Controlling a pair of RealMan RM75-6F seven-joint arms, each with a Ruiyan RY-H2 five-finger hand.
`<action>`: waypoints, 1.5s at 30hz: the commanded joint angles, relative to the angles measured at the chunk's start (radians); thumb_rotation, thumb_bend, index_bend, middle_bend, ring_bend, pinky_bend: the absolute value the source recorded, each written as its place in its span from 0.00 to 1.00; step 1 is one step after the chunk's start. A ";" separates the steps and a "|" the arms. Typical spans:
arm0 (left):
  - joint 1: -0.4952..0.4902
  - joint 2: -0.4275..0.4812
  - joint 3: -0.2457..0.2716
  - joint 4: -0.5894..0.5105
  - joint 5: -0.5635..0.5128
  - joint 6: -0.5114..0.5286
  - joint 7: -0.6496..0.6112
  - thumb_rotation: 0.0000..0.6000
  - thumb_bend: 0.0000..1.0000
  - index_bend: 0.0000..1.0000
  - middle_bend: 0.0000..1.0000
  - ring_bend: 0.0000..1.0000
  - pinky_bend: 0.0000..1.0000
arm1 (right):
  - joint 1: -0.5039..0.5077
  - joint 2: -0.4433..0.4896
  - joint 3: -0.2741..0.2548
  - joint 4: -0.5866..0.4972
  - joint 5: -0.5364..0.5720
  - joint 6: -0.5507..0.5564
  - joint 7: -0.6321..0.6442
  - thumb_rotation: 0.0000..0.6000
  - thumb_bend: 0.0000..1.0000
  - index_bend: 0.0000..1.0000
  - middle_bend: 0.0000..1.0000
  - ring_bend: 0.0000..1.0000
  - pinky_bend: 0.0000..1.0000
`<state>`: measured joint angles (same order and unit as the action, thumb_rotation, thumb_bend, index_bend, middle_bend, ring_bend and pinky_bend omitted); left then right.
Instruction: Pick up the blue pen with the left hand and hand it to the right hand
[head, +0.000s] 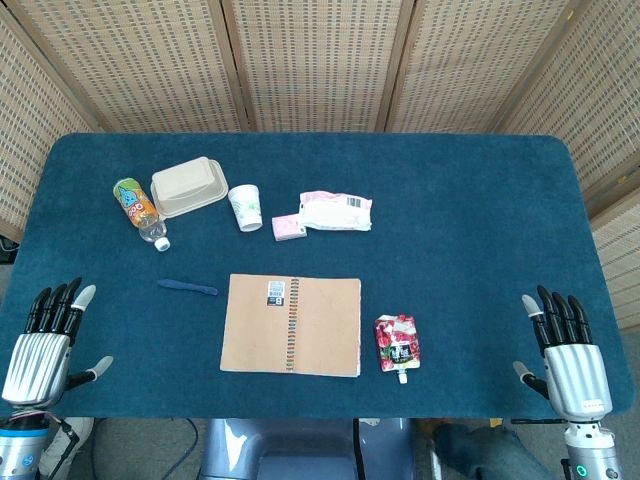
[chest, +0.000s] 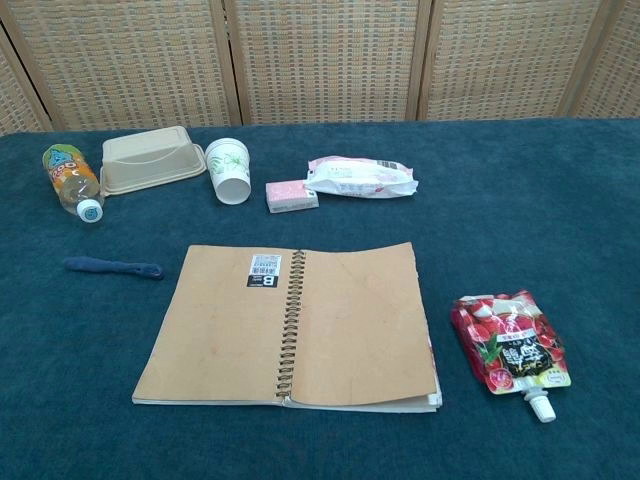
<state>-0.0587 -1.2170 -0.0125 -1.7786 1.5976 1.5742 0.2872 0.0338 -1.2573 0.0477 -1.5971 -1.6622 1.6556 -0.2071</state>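
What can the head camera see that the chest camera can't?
Only the head view shows the left hand and right hand, both open and empty at the near table edge, plus the whole blue table. Only the chest view shows the notebook label and the juice pouch print up close. Both show the blue pen, bottle, paper cup and food box.

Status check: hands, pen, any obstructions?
Left hand open, right hand open, both at table edge. Blue pen untouched, left of notebook. Path clear.
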 joint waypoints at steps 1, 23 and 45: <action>-0.020 -0.007 -0.018 0.017 -0.028 -0.033 -0.007 1.00 0.00 0.00 0.00 0.00 0.00 | 0.001 0.002 0.001 0.001 0.002 -0.005 0.005 1.00 0.00 0.00 0.00 0.00 0.00; -0.424 -0.356 -0.161 0.647 -0.267 -0.547 -0.027 1.00 0.30 0.44 0.00 0.00 0.00 | 0.036 -0.018 0.007 0.011 0.058 -0.106 0.006 1.00 0.00 0.00 0.00 0.00 0.00; -0.493 -0.457 -0.134 0.745 -0.310 -0.601 0.046 1.00 0.39 0.47 0.00 0.00 0.00 | 0.047 -0.013 0.004 0.013 0.075 -0.131 0.027 1.00 0.00 0.00 0.00 0.00 0.00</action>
<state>-0.5496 -1.6716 -0.1476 -1.0335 1.2909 0.9758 0.3293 0.0802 -1.2701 0.0516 -1.5845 -1.5875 1.5252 -0.1804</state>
